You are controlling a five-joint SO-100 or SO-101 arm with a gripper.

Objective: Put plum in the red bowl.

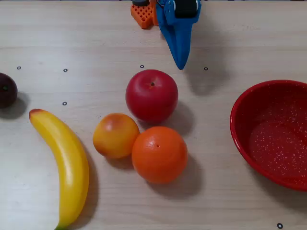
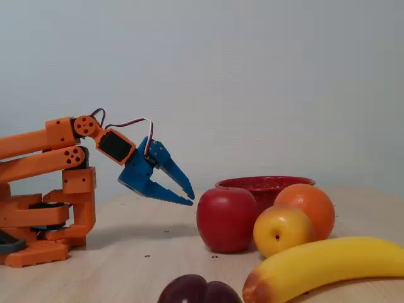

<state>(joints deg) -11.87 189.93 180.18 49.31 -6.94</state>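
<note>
Plum (image 1: 6,90) lies at the far left edge of the overhead view, partly cut by the frame, alone on the table (image 1: 96,43) and touching nothing. In the fixed view it sits at the bottom edge, nearest the camera, just beside the banana's tip.

Nearest neighbour: banana (image 1: 64,165), close to the plum but apart from it. Further right in the overhead view a tight cluster: peach-coloured fruit (image 1: 115,135), orange (image 1: 159,154) and red apple (image 1: 151,95), the three touching or nearly so.

Red bowl (image 1: 271,134) at the far right of the overhead view, empty, well apart from the plum; the whole cluster lies between them.

Gripper (image 1: 180,62) hangs above the table near the top of the overhead view, tips pointing down toward the apple, clear of every fruit. In the fixed view the two blue fingers stand parted, with nothing between them.

Judgement: task at the approach stage, grasp not yet begun. Plum untouched, bowl holds nothing.

Next move, as I read it: swing the arm to the left of the overhead view, well past the banana's upper end, and bring the parted fingers down astride the plum. Plum is small, round and glossy; likely to roll or squirt out if pinched off-centre. The carry to the bowl will then need height enough to clear apple and orange.
</note>
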